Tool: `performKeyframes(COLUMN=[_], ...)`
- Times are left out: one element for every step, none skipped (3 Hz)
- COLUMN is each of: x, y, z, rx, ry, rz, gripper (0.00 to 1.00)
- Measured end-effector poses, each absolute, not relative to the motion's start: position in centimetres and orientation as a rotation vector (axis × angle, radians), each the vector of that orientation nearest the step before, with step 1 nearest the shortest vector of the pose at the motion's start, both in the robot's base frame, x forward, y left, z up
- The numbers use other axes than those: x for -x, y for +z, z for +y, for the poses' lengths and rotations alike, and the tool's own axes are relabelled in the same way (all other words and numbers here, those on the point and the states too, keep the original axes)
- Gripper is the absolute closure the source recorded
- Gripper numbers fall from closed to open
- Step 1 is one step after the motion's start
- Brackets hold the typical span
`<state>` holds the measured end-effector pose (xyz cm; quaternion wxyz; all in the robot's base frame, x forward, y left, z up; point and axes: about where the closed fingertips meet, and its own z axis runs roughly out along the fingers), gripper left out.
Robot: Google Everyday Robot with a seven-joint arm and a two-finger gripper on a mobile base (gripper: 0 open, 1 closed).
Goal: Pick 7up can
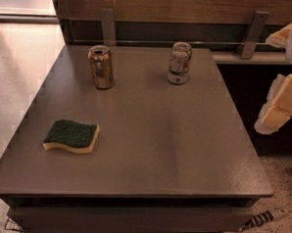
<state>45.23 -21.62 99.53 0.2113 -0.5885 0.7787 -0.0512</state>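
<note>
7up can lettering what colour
Green on the silver-white 7up can, camera view; gripper at picture's right edge.

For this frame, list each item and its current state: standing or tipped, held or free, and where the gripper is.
7up can: upright on the table, far side, free, not held.
Gold-brown can: upright, far left, apart from the 7up can.
Sponge: lying flat, green side up, near the left edge.
Gripper: beyond the table's right edge, apart from both cans.
</note>
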Motion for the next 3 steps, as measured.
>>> performKeyframes(x=[-49.7, -53.4, -59.3], y=[97.3, 96.6, 98.2], z=[-22.9, -21.9, -19.8], rx=[1.367, 1.172, 0.955], ry=[0.035, 0.189, 0.318], rz=[2.089, 1.971, 1.771], gripper=[0.00, 0.00, 0.00])
